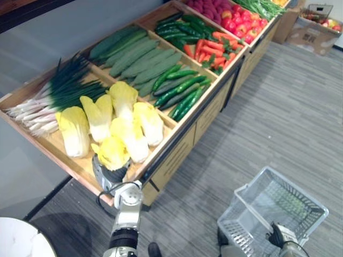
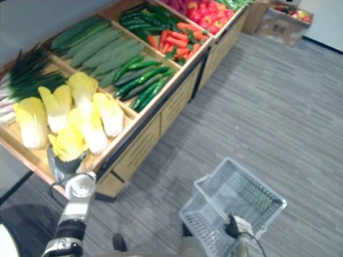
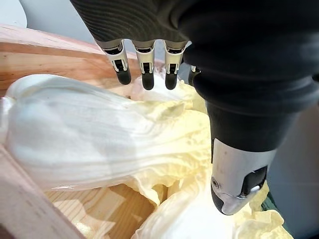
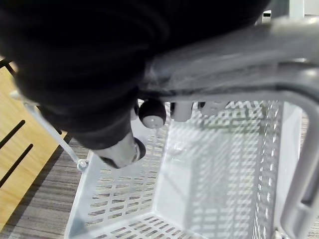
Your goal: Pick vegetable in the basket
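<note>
Yellow leaf is my worry: if my left hand, fingers straight and apart from the thumb over the cabbage, closes on frills alone, it tears or slips (neighbours crowd it). It lies in the bin's near corner, white-stemmed and glossy. My right hand is curled round the basket handle.

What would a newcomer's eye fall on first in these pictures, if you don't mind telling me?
The pale yellow napa cabbages heaped in the nearest compartment of the wooden produce stand stand out first, with the left hand reaching into them at the near corner. To the right, over the grey floor, the right hand holds a grey plastic basket by its handle.
</note>
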